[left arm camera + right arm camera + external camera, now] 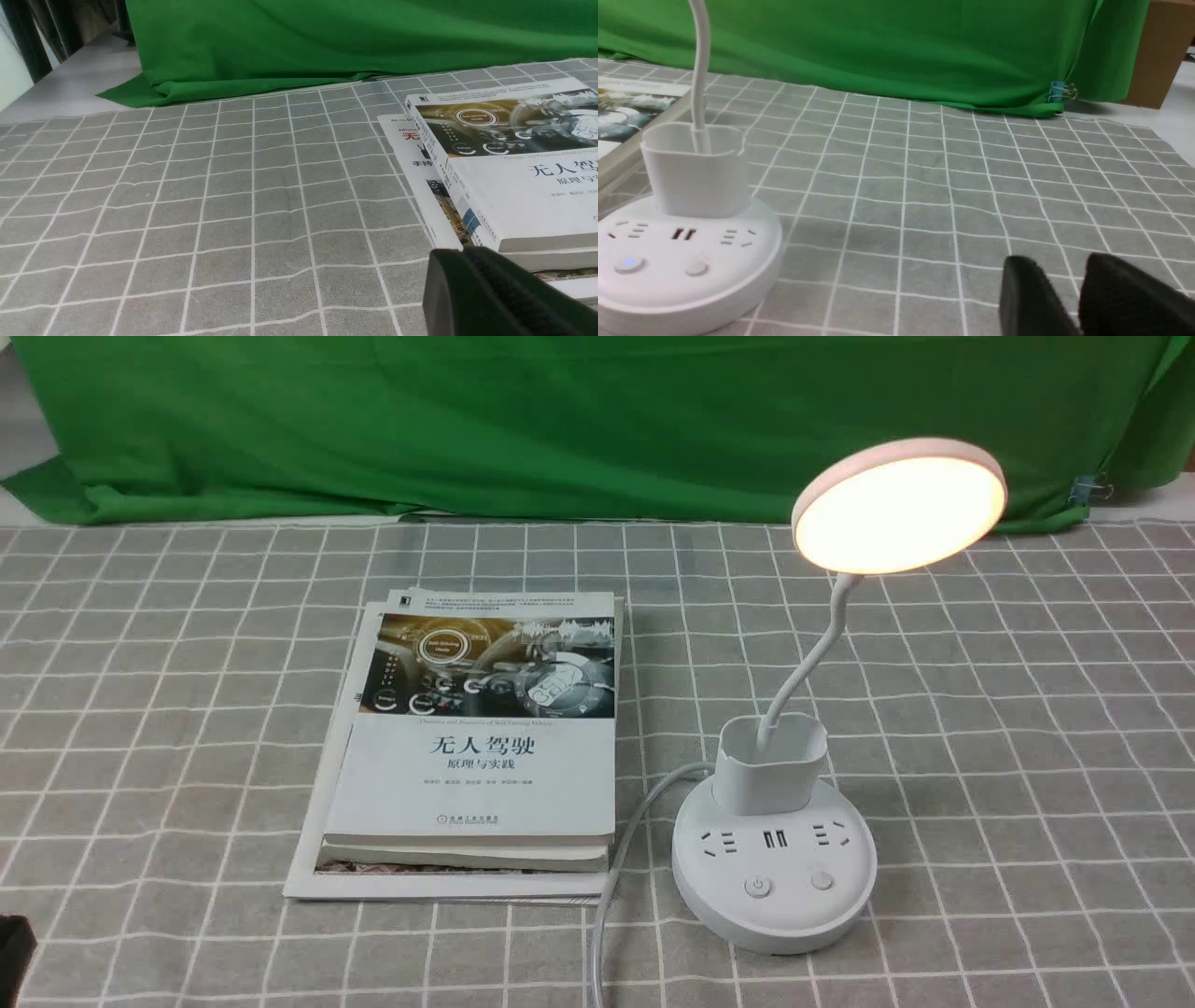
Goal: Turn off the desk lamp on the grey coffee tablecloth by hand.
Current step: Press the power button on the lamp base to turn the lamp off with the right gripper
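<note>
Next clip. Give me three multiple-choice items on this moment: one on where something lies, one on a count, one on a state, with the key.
1. On which side of the lamp base do the books lie?
A. the robot's left
B. the robot's right
C. on top of it

2. How many round buttons sit on the lamp base?
A. one
B. two
C. four

3. The lamp head is:
A. glowing
B. dark
C. lying flat on the cloth

Key:
1 A: in the front view the books lie left of the lamp base.
2 B: two buttons show side by side near its front edge.
3 A: the lamp head shines a warm white.
</note>
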Controlling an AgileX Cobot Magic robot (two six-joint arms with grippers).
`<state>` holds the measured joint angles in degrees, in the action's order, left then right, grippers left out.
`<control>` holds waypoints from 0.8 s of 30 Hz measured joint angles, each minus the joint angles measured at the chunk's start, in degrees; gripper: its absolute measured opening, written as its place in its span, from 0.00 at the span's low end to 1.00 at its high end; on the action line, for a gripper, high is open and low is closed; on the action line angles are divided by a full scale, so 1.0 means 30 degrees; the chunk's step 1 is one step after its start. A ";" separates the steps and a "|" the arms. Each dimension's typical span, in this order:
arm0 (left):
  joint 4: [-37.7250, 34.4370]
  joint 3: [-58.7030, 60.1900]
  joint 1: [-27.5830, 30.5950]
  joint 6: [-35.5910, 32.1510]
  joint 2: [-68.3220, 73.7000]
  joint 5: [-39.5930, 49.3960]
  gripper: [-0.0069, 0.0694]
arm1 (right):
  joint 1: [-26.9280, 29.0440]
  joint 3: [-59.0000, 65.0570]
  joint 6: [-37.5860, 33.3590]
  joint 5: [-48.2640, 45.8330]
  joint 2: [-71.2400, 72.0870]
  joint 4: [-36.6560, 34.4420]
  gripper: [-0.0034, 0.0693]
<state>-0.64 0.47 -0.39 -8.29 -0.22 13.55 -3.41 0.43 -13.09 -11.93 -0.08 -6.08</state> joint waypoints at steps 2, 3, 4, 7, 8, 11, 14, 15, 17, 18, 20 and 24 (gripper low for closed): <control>0.0000 0.0000 0.0000 0.0000 0.0000 0.0000 0.09 | 0.0000 0.0000 0.0000 0.0000 0.0000 0.0000 0.37; 0.0000 0.0000 0.0000 0.0000 0.0000 0.0000 0.09 | 0.0000 0.0000 -0.0018 0.0000 0.0000 0.0000 0.37; 0.0000 0.0000 0.0000 0.0000 0.0000 0.0000 0.09 | 0.0000 0.0000 -0.0017 0.0094 0.0000 0.0000 0.37; 0.0000 0.0000 0.0000 0.0000 0.0000 0.0000 0.09 | 0.0000 0.0000 -0.0017 0.0692 0.0000 0.0000 0.37; 0.0000 0.0000 0.0000 0.0000 0.0000 0.0000 0.09 | 0.0000 0.0000 -0.0017 0.0979 0.0000 0.0000 0.37; 0.0000 0.0000 0.0000 0.0000 0.0000 0.0000 0.09 | 0.0000 0.0000 -0.0017 0.1915 0.0000 0.0000 0.37; 0.0000 0.0000 0.0000 0.0000 0.0000 0.0000 0.09 | 0.0000 0.0000 -0.0017 0.3154 0.0000 -0.0017 0.37; 0.0000 0.0000 0.0000 0.0000 0.0000 0.0000 0.09 | 0.0000 0.0000 -0.0017 0.3427 0.0000 -0.0016 0.37; 0.0000 0.0000 0.0000 0.0000 0.0000 0.0000 0.09 | 0.0000 0.0000 0.0008 0.3976 0.0000 -0.0001 0.37; 0.0000 0.0000 0.0000 0.0000 0.0000 0.0000 0.09 | 0.0000 0.0000 0.0008 0.4320 0.0000 -0.0001 0.37; 0.0000 0.0000 0.0000 0.0000 0.0000 0.0000 0.09 | 0.0000 0.0000 -0.0013 0.4540 0.0000 -0.0001 0.37; 0.0000 0.0000 0.0000 0.0000 0.0000 0.0000 0.09 | 0.0000 0.0000 -0.0013 0.4570 0.0000 -0.0001 0.37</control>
<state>-0.64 0.47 -0.39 -8.29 -0.22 13.55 -3.41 0.43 -13.13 1.78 -0.08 -6.08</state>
